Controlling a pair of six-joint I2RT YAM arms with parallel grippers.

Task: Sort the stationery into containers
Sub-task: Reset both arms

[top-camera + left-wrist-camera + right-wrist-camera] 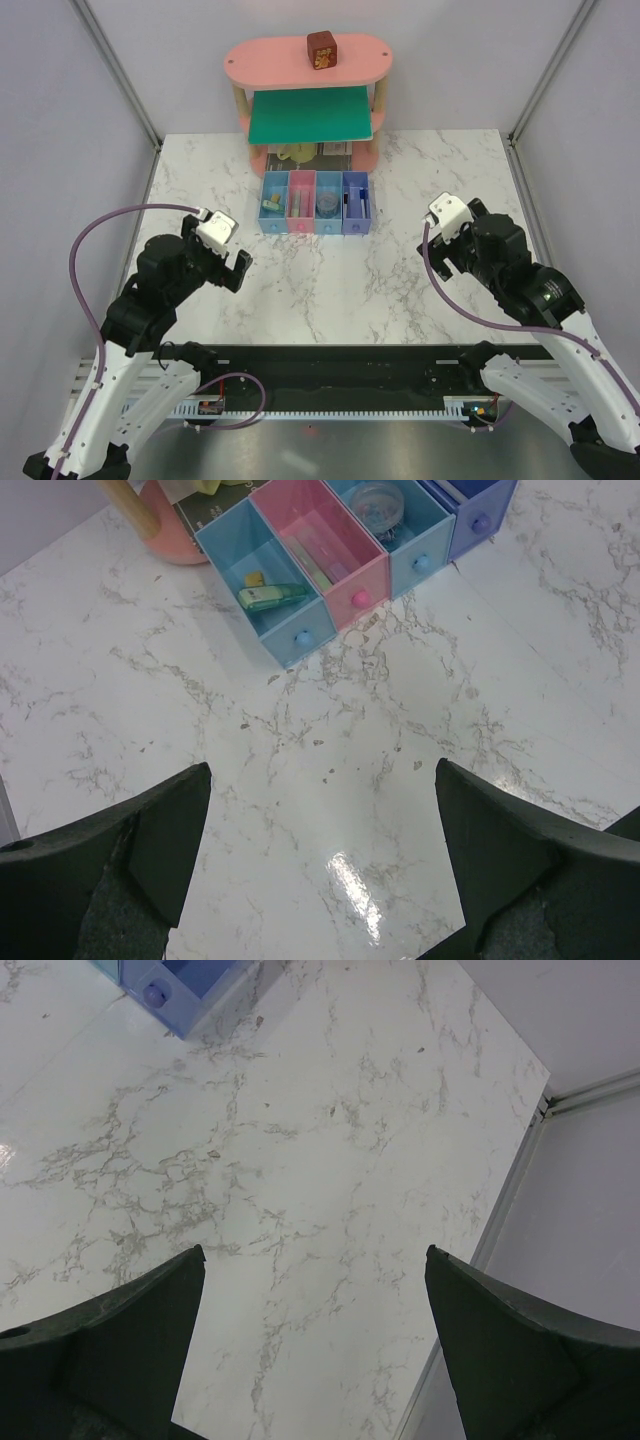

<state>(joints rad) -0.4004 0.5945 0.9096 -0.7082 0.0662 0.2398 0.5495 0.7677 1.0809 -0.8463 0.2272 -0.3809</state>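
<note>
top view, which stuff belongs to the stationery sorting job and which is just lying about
Job: row of four bins, mint-green marker, yellow cube, pink stick, round roll.
Lying about: pink and green shelf unit, dark red cube on its top.

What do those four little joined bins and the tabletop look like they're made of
The four joined bins: likely moulded plastic, smooth, slightly glossy, going by the even pastel colours, thin walls and small round knobs. The tabletop: white marble pattern with grey veins, polished, given the bright glare patch; real stone or printed laminate, I cannot tell.
</note>
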